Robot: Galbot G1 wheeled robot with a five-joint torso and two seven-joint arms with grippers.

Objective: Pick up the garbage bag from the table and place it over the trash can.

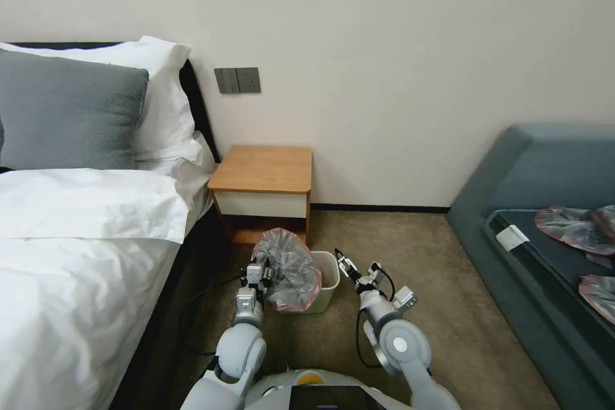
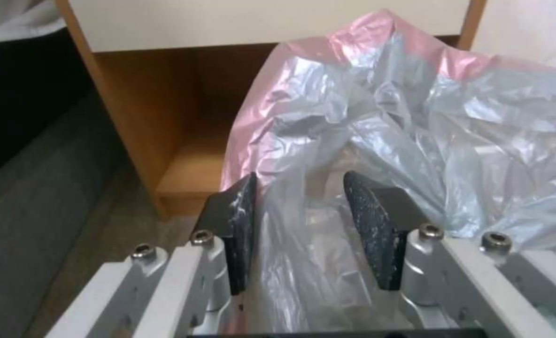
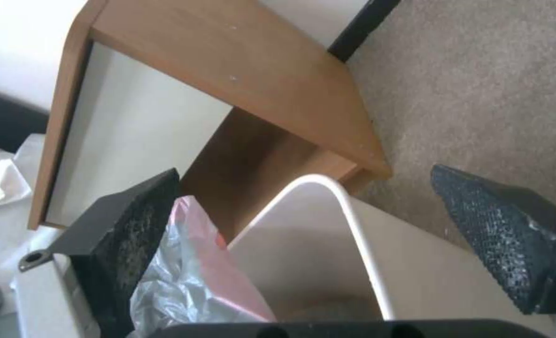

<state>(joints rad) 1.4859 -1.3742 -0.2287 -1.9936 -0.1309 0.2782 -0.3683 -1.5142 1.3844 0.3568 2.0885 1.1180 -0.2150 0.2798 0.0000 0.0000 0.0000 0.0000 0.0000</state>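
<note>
The grey garbage bag (image 1: 291, 269) with its pink rim stands puffed up over the left side of the cream trash can (image 1: 328, 287), on the carpet in front of the table (image 1: 262, 170). My left gripper (image 1: 257, 271) is at the bag's left side. In the left wrist view its fingers (image 2: 240, 220) stand a little apart, with loose bag plastic (image 2: 384, 108) between them. My right gripper (image 1: 357, 261) hangs open just right of the can. The right wrist view shows its pads (image 3: 134, 234) spread wide over the can's bare rim (image 3: 353, 211) and the bag's edge (image 3: 190, 272).
A bed (image 1: 77, 256) with white linen fills the left side. At the right a blue sofa (image 1: 544, 205) holds several similar bags (image 1: 576, 227). A black cable (image 1: 192, 307) loops from my left arm by the bed. Open carpet (image 1: 448, 282) stretches right of the can.
</note>
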